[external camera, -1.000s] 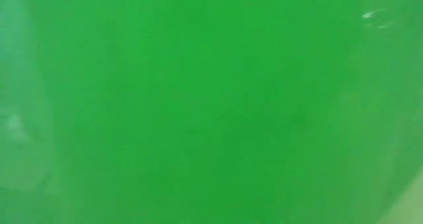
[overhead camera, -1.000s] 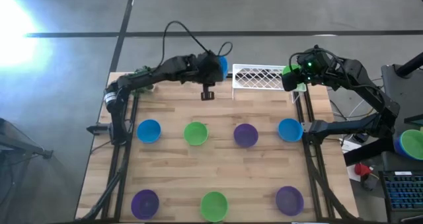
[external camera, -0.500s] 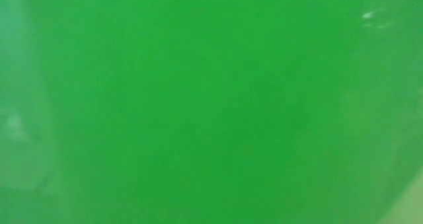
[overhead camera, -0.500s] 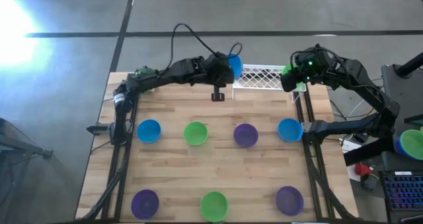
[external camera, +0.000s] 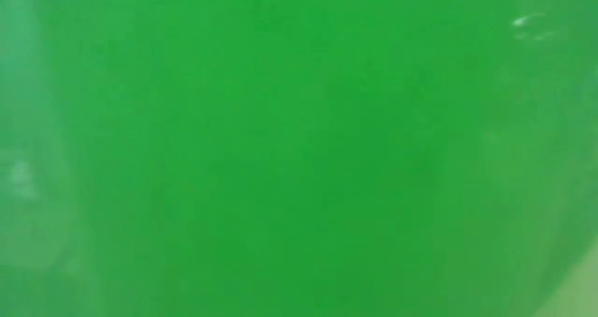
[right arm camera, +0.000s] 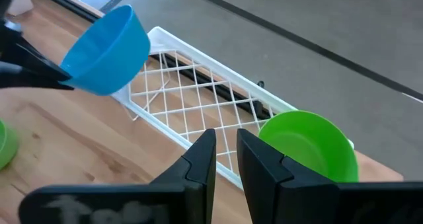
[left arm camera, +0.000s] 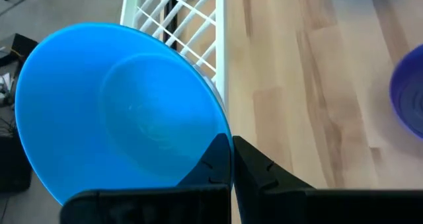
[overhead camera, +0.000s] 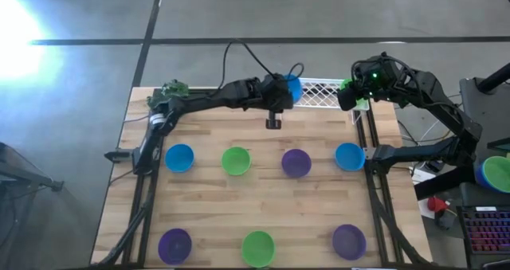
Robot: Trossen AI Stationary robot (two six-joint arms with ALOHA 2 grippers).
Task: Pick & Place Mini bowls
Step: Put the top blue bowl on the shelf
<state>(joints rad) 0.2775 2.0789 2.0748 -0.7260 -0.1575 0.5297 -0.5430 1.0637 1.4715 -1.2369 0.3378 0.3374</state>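
Fingers of the left gripper pinch the blue bowl's rim beside the white wire rack; right gripper is empty, near the green bowl there; probably light, stiff, slippery plastic.

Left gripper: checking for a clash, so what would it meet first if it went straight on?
Probably the white wire rack, just beyond the blue bowl that the left gripper holds; depth is unclear.

Rack sits at the desk's far edge, plant at the far left corner. Four bowls line mid-desk; three bowls line the near edge.
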